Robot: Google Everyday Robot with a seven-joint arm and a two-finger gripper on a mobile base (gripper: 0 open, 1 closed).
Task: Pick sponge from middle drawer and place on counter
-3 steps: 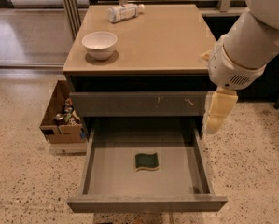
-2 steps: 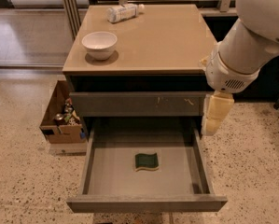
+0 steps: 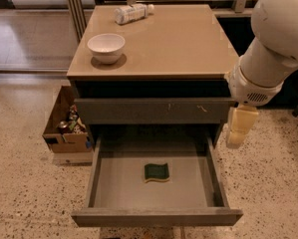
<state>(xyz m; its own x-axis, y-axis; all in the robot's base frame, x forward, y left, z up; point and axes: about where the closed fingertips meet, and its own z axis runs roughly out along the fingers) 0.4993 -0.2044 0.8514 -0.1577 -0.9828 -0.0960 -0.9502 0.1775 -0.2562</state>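
The sponge [image 3: 156,172], dark green over a pale yellow layer, lies flat near the middle of the open middle drawer [image 3: 116,185], which is pulled out toward me. The tan counter [image 3: 181,44] tops the dark grey cabinet. My gripper [image 3: 236,132], a cream-coloured piece hanging from the big white arm, is at the cabinet's right front corner. It is just outside the drawer's right wall, above and to the right of the sponge, and holds nothing that I can see.
A white bowl [image 3: 106,47] stands at the counter's left front. A plastic bottle [image 3: 132,13] lies at the back. A shut drawer front with pale scuffs [image 3: 153,111] sits above the open drawer. A cardboard box [image 3: 66,133] of items stands on the speckled floor to the left.
My arm has shifted slightly to the right and the gripper hangs a little lower beside the drawer. The sponge has not moved.
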